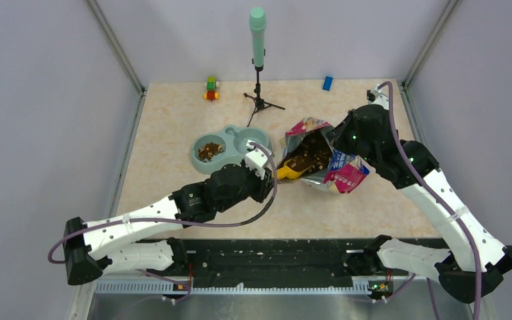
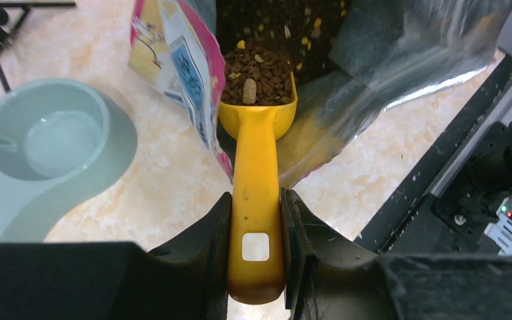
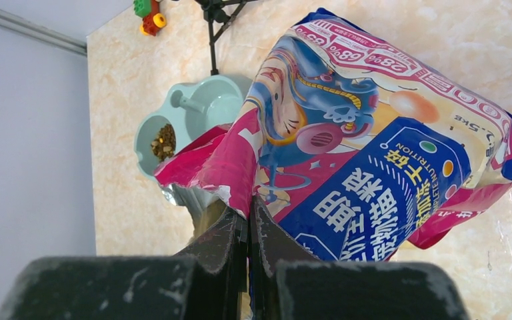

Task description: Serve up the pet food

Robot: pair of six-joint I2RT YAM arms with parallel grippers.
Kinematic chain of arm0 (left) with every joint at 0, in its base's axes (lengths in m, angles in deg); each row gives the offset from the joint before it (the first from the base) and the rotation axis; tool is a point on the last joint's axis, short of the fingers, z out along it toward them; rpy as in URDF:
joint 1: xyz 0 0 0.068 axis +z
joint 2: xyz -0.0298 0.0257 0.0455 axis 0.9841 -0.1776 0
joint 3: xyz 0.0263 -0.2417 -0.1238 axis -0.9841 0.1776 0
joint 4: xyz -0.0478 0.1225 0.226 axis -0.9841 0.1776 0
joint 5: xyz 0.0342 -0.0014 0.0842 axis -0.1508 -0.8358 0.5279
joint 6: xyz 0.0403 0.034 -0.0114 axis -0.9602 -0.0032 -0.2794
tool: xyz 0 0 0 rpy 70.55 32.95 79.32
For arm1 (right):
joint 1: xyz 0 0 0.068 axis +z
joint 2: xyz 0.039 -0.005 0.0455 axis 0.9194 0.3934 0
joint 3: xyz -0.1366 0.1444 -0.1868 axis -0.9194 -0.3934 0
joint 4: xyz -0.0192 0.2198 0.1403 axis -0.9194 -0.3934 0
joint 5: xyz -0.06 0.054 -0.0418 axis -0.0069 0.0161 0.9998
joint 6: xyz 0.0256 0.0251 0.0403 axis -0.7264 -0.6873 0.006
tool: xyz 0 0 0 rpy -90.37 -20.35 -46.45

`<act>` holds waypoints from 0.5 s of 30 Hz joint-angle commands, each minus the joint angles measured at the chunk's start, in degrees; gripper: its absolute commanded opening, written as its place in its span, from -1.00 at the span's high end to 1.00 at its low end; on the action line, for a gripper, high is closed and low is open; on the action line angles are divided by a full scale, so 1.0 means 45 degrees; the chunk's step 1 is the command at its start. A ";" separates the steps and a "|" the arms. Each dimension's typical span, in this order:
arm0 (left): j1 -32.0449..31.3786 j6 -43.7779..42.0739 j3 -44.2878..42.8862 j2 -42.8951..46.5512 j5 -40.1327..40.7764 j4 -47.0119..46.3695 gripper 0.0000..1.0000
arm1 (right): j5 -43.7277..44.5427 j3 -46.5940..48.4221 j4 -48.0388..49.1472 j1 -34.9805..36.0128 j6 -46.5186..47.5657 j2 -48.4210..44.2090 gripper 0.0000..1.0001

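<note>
Beige tabletop. Clamping scoop by handle in left gripper, loaded with kibble, at bag mouth. Pinching bag edge in right gripper, jaws tight together.

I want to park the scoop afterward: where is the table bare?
Bare tabletop lies on the near side of the bag, and back left between the toy blocks and the bowl. Crowded mid-table, where bowl, scoop and bag meet.
</note>
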 commanded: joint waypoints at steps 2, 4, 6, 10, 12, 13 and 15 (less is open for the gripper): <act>-0.0156 0.0514 -0.0683 -0.0461 -0.0347 0.0703 1.00 | 0.0197 0.0467 0.0157 -0.0142 0.0173 -0.0365 1.00; -0.0162 -0.0170 -0.1316 -0.0277 0.0277 0.0973 1.00 | 0.0199 0.0466 0.0175 -0.0141 0.0157 -0.0368 1.00; -0.0158 -0.0399 -0.1644 0.0008 0.0587 0.0817 1.00 | 0.0140 0.0422 0.0207 -0.0141 0.0169 -0.0389 1.00; -0.0171 0.0181 -0.0987 -0.0125 0.0239 0.0354 1.00 | 0.0131 0.0365 0.0243 -0.0141 0.0165 -0.0414 1.00; -0.0250 0.0645 -0.0885 -0.0708 -0.0090 0.0535 1.00 | 0.0111 0.0255 0.0311 -0.0141 0.0147 -0.0428 1.00; -0.0385 0.0765 -0.1021 -0.0942 -0.0107 0.0653 1.00 | 0.0109 0.0253 0.0303 -0.0141 0.0135 -0.0424 1.00; -0.0600 0.0625 -0.1536 -0.1151 0.0104 0.0714 1.00 | 0.0126 0.0238 0.0277 -0.0141 0.0136 -0.0426 1.00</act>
